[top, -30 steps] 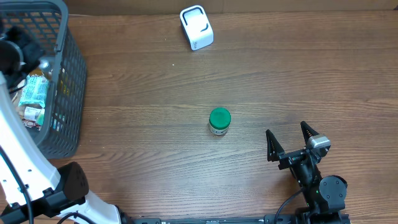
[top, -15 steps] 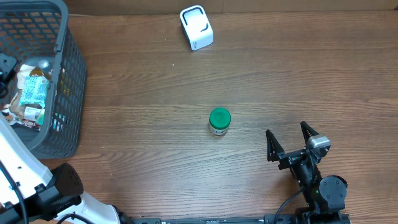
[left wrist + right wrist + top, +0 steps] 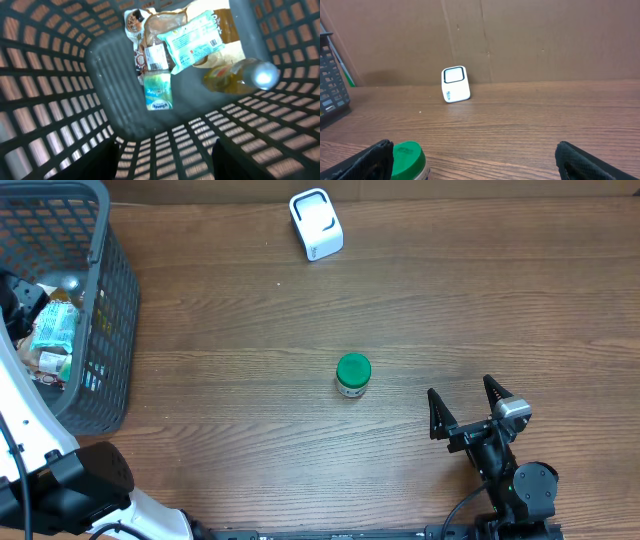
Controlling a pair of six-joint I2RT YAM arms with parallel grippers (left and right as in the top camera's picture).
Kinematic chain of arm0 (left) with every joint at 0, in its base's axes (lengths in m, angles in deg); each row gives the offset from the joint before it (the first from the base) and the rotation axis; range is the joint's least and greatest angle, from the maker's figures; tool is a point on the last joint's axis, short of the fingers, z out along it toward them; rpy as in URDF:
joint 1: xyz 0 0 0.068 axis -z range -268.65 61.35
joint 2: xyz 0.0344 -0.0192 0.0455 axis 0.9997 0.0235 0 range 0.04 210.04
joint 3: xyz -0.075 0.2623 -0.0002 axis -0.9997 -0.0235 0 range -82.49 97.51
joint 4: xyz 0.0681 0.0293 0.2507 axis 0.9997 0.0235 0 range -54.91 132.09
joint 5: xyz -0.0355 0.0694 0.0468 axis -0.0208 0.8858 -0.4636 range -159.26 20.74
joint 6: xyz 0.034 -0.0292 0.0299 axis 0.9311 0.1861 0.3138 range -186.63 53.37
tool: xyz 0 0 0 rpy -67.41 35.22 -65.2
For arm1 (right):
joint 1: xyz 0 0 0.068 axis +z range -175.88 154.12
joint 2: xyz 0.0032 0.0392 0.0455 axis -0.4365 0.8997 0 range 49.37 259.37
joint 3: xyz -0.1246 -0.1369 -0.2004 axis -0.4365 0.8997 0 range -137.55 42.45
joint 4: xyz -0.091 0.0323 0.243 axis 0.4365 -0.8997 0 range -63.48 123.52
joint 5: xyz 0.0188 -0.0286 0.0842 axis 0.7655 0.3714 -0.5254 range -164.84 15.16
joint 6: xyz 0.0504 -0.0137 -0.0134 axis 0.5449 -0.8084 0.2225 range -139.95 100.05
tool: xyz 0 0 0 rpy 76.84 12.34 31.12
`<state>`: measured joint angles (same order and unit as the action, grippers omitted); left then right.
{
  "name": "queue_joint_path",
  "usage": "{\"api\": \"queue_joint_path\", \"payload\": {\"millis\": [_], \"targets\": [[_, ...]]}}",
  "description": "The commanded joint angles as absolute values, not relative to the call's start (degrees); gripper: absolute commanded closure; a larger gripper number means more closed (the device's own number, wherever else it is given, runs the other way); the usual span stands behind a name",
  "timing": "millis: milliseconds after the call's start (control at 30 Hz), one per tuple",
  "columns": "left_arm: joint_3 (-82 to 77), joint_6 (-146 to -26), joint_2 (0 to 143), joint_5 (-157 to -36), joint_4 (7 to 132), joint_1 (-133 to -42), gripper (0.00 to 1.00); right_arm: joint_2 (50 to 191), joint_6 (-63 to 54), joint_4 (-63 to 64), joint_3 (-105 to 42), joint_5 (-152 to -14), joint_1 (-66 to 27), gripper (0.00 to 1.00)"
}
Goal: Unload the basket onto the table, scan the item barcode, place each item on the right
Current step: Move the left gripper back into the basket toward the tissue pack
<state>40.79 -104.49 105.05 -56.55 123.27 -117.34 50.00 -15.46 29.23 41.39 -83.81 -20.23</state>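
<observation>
The jar (image 3: 353, 373) is standing upright on the table (image 3: 500, 280), well apart from the scanner (image 3: 316, 224) and near the right gripper (image 3: 461, 392), whose jaws are gaping wide and empty. The left gripper (image 3: 165, 162) is hanging inside the basket (image 3: 110, 300), jaws parted, holding nothing. The jar is looking small, rigid and probably light. Its smooth wall may prove slippery, so gripping across the body, below the green lid, is looking safest.

Looked down into a grey mesh basket (image 3: 50, 100); saw a green-white packet (image 3: 158, 91) lying flat just beside a teal wrapper (image 3: 196, 40), silver-capped bottle (image 3: 240, 77) alongside.
</observation>
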Motion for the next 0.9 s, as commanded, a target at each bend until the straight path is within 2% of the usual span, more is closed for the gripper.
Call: {"api": "queue_joint_path", "payload": {"millis": [0, 133, 167, 200, 267, 567, 867], "targets": [[37.1, -106.7, 104.7, -55.3, 121.3, -118.3, 0.43, 49.5, -15.5, 29.5, 42.0, -83.5, -20.5, 0.0], [32.3, -106.9, 104.7, -55.4, 117.2, -118.7, 0.46, 49.5, -15.5, 29.6, 42.0, -83.5, -20.5, 0.0], [30.3, -106.9, 104.7, -55.7, 115.3, -118.7, 0.48, 49.5, -15.5, 29.5, 42.0, -83.5, -20.5, 0.0], [27.9, -106.9, 104.7, -56.5, 113.1, -118.6, 0.55, 49.5, -15.5, 29.5, 42.0, -83.5, -20.5, 0.0], [25.6, -106.9, 104.7, -58.3, 111.1, -118.6, 0.6, 49.5, -15.5, 29.5, 42.0, -83.5, -20.5, 0.0], [16.6, -106.9, 104.7, -58.2, 105.3, -118.5, 0.53, 49.5, -15.5, 29.5, 42.0, -83.5, -20.5, 0.0], [6.5, -106.9, 104.7, -58.2, 96.1, -118.5, 0.54, 49.5, -15.5, 29.5, 42.0, -83.5, -20.5, 0.0]]}}
